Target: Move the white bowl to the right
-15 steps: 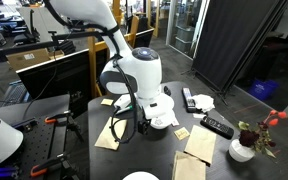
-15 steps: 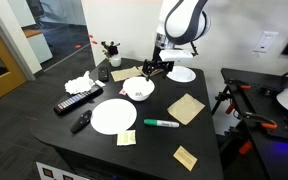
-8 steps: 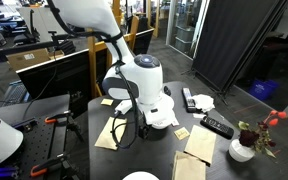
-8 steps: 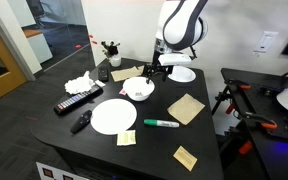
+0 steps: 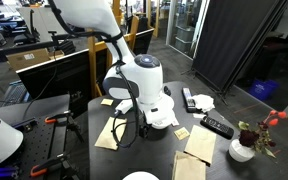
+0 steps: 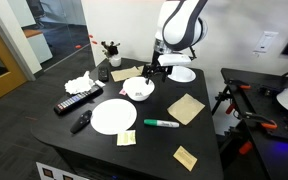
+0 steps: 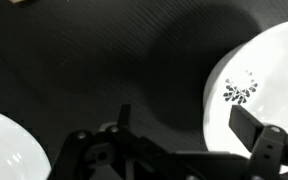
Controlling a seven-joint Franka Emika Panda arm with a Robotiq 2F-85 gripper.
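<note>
Only the wrist view showed us the jaws properly: the gripper (image 7: 184,120) was spread wide. One finger (image 7: 246,122) sat over the near edge of the white bowl (image 7: 252,88) and the other over bare table; we couldn't tell if it touched. That view also showed the little dark mark on the bowl's side close up.

In an exterior view the arm (image 5: 139,75) blocked the bowl partly, but we got the small white vase (image 5: 244,148) with red flowers. The other angle had the white bowl (image 6: 138,90) mid-table, just beside the gripper (image 6: 149,72).

There we counted three round white pieces:
- the marked bowl
- a plain dish (image 6: 113,116) in front of it
- another dish (image 6: 181,74) behind the gripper

We also counted three remotes (image 6: 77,101), one green marker (image 6: 162,123) and three big brown napkins (image 6: 185,108).

The arm was bent over the table (image 6: 74,150), wrist pointing straight down, gripper low.
</note>
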